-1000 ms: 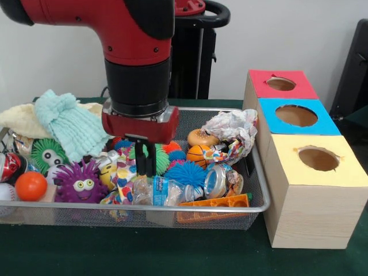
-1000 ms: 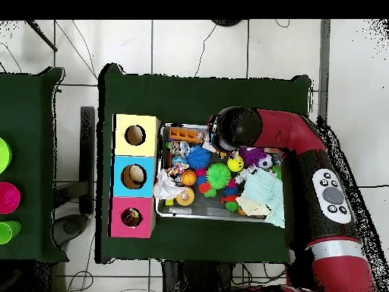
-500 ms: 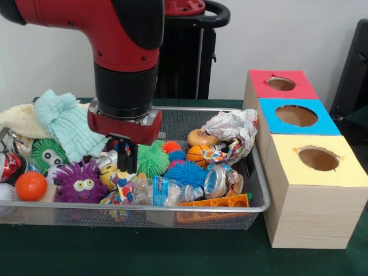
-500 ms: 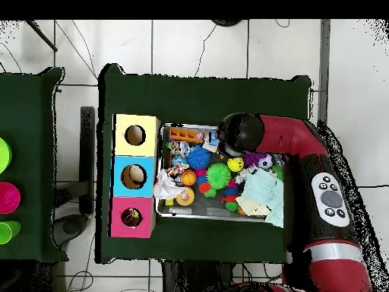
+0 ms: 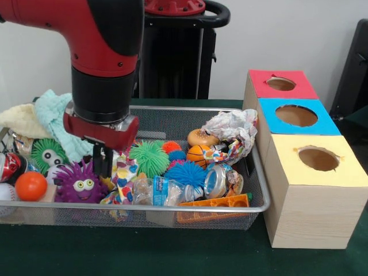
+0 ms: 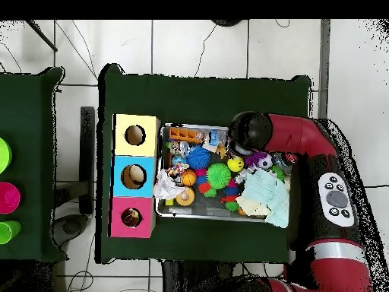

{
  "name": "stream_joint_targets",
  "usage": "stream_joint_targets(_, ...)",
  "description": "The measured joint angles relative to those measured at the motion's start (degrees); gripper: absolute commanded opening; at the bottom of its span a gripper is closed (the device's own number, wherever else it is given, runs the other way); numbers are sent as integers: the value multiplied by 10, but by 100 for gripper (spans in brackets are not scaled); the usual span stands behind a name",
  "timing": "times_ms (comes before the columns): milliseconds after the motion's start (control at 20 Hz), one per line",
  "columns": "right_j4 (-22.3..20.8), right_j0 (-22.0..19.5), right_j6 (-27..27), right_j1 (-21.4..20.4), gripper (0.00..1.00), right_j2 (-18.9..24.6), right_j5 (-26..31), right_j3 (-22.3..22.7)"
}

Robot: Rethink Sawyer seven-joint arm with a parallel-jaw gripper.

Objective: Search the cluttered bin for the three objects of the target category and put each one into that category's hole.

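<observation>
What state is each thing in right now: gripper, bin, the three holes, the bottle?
gripper: just above the toys in the bin, beside the purple spiky ball; open or shut not discernible.
wire bin: crowded with toys and cloths.
red hole: unblocked.
blue hole: unblocked.
yellow hole: unblocked.
plastic bottle: lying on its side at the bin's front.
crumpled paper: resting against the bin's box-side edge.

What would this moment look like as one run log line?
gripper: just above the toys in wire bin, beside purple spiky toy | holding: cannot tell | green spiky ball: uncovered | box holes: nothing going in
</observation>
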Motion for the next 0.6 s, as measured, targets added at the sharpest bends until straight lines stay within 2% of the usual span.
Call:
stream_joint_targets(350,-1,-4,0,30,0,-5,-11,-22)
stream_joint_targets(600,-3,-13,0,59,0,-3,-62,-23)
